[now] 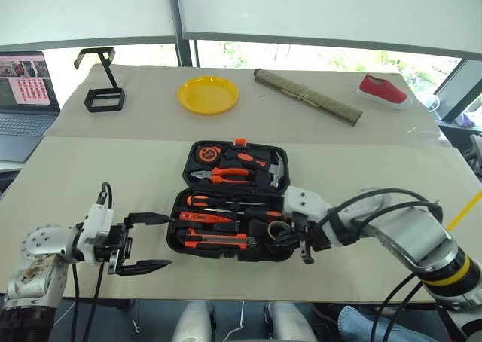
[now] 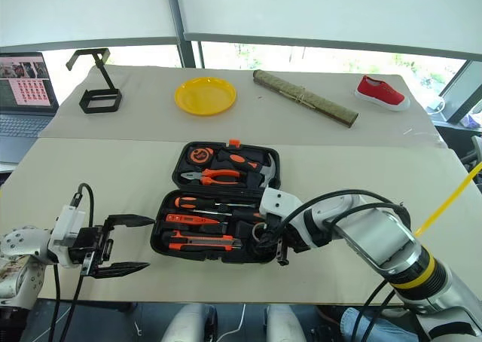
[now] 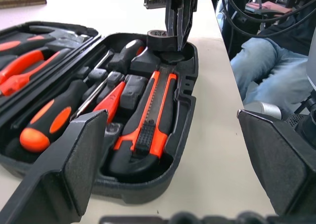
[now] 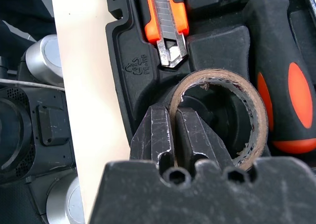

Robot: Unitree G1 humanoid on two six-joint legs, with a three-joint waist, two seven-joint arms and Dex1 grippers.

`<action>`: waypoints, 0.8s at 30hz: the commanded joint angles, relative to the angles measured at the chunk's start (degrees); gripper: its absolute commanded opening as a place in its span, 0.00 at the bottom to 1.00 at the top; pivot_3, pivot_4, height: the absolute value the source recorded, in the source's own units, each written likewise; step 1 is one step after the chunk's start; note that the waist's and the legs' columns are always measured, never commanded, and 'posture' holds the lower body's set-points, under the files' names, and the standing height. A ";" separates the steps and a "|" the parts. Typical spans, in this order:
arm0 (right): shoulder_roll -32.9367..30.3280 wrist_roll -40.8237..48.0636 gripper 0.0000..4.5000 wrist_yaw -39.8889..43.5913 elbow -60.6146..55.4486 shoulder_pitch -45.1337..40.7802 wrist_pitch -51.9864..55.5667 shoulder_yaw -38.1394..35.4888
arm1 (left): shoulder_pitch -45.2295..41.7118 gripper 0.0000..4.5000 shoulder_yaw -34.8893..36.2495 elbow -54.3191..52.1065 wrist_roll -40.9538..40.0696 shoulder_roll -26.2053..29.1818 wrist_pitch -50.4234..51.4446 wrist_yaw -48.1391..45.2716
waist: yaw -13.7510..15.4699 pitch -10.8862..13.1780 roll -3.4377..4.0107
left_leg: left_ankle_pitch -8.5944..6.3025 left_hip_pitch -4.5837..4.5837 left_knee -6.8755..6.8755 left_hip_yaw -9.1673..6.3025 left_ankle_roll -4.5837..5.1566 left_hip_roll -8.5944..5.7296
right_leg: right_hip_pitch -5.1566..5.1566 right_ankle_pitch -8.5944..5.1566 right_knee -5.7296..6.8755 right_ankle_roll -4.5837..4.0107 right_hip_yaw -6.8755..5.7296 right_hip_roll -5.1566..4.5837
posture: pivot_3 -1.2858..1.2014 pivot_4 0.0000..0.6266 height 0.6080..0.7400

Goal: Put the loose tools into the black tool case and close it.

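The black tool case [image 1: 226,256] lies open mid-table, lid flat behind it. In its near half lie an orange-and-black screwdriver [image 1: 205,202], a slim orange screwdriver [image 1: 207,218] and the utility knife [image 1: 218,241]. A second orange-and-black screwdriver [image 4: 291,86] lies beside the dark roll [image 4: 256,110]. The roll sits at the case's near right corner, and my right gripper [image 4: 174,130] is shut on its wall, one finger inside the ring. My left gripper [image 1: 162,242] hovers just left of the case, open and empty, pointing at it.
Pliers [image 1: 222,176], a hammer [image 1: 275,169] and a tape measure [image 1: 207,154] sit in the lid. On the far table stand a wire stand [image 1: 103,93], a yellow plate [image 1: 208,95], a rolled mat [image 1: 307,95] and a red shoe [image 1: 382,90]. A laptop [image 1: 22,101] is far left.
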 commanded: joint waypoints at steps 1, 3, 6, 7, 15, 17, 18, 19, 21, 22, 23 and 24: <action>1.14 3.53 0.01 0.46 -1.28 -0.17 2.77 1.34 | 0.55 1.00 0.88 -2.14 -1.22 0.46 0.69 0.65 | -0.06 0.00 0.00 | 0.00 0.00 0.00 -0.01 0.00 0.00 | 0.00 0.00 0.00 0.00 0.00 0.00 | 0.52 0.24 1.00; -0.15 3.21 0.01 1.34 -0.86 -0.35 1.76 2.68 | 0.71 1.00 0.92 -2.63 -1.26 0.46 1.06 0.91 | -0.08 0.01 0.02 | 0.00 -0.01 0.00 -0.01 0.00 0.01 | -0.02 0.00 0.00 0.00 0.00 0.01 | 0.52 0.24 1.00; -0.73 3.60 0.01 1.66 -0.98 -0.52 1.37 3.35 | 0.55 1.00 0.84 -2.72 -1.32 0.48 1.38 1.11 | 0.02 0.01 0.02 | 0.00 -0.02 0.00 0.00 0.00 0.00 | -0.03 0.00 0.00 0.00 0.01 0.00 | 0.52 0.24 1.00; -0.71 3.77 0.01 1.48 -1.04 -0.49 1.40 3.37 | 0.47 1.00 0.82 -2.73 -1.32 0.48 1.48 1.15 | 0.06 0.01 0.02 | 0.00 -0.02 0.00 -0.01 0.01 0.00 | -0.03 0.00 -0.01 0.00 0.00 -0.01 | 0.52 0.24 1.00; -3.78 -3.76 0.09 1.20 3.02 -1.10 -6.62 8.64 | -0.89 1.00 0.34 -2.09 -0.78 0.23 2.32 1.87 | 0.04 0.01 0.02 | 0.00 -0.01 0.00 0.02 0.01 -0.02 | -0.01 0.00 -0.02 0.00 0.00 -0.01 | 0.52 0.24 1.00; -3.22 -2.13 0.19 1.96 2.62 -1.73 -6.60 7.48 | -1.23 1.00 1.01 -2.21 -1.65 -0.24 2.93 2.81 | 0.04 0.00 0.00 | 0.00 0.01 0.01 0.00 0.01 -0.01 | 0.02 0.00 -0.02 0.00 0.00 -0.01 | 0.52 0.24 1.00; -2.60 -1.06 0.26 2.35 2.38 -2.17 -6.85 6.41 | -1.63 1.00 1.61 -2.25 -2.13 -0.82 3.10 3.98 | 0.05 0.00 -0.01 | 0.00 0.01 0.01 0.01 0.01 -0.01 | 0.02 0.00 -0.02 0.00 0.00 -0.02 | 0.52 0.24 1.00; -2.31 1.32 0.36 4.24 1.66 -2.68 -7.06 4.86 | -1.80 1.00 2.03 -2.35 -2.24 -1.00 3.61 5.24 | 0.06 -0.01 -0.01 | 0.00 0.02 0.01 0.00 0.01 -0.01 | 0.03 0.00 -0.02 0.00 0.00 -0.02 | 0.52 0.24 1.00; -1.85 5.92 0.48 7.73 0.78 -3.39 -7.63 1.06 | -1.66 1.00 2.64 -2.30 -1.79 -0.77 4.65 7.22 | 0.00 0.01 -0.02 | 0.00 0.00 0.01 -0.01 0.01 -0.01 | 0.00 0.00 -0.01 0.00 0.00 -0.01 | 0.52 0.24 1.00; -1.61 7.48 0.48 8.65 0.86 -3.59 -7.98 -0.85 | -1.46 1.00 2.97 -2.21 -1.73 -0.52 5.34 8.20 | -0.04 0.01 -0.02 | 0.00 -0.02 0.00 -0.01 0.01 0.00 | -0.02 0.00 -0.01 0.00 0.00 -0.01 | 0.52 0.24 1.00; -1.49 8.23 0.48 8.87 1.07 -3.54 -8.42 -2.11 | -1.25 1.00 3.40 -2.01 -1.55 -0.37 5.78 9.26 | -0.05 0.02 -0.02 | -0.01 -0.02 -0.01 -0.04 0.02 0.01 | -0.02 0.00 -0.01 0.00 0.00 0.01 | 0.52 0.24 1.00; -1.97 8.78 0.48 9.30 1.64 -3.48 -8.95 -3.54 | -1.27 1.00 3.99 -1.66 -1.77 -0.34 6.48 10.41 | -0.14 0.03 -0.01 | -0.01 -0.02 -0.01 -0.06 0.02 0.01 | -0.03 0.00 -0.01 0.00 0.00 0.02 | 0.52 0.24 1.00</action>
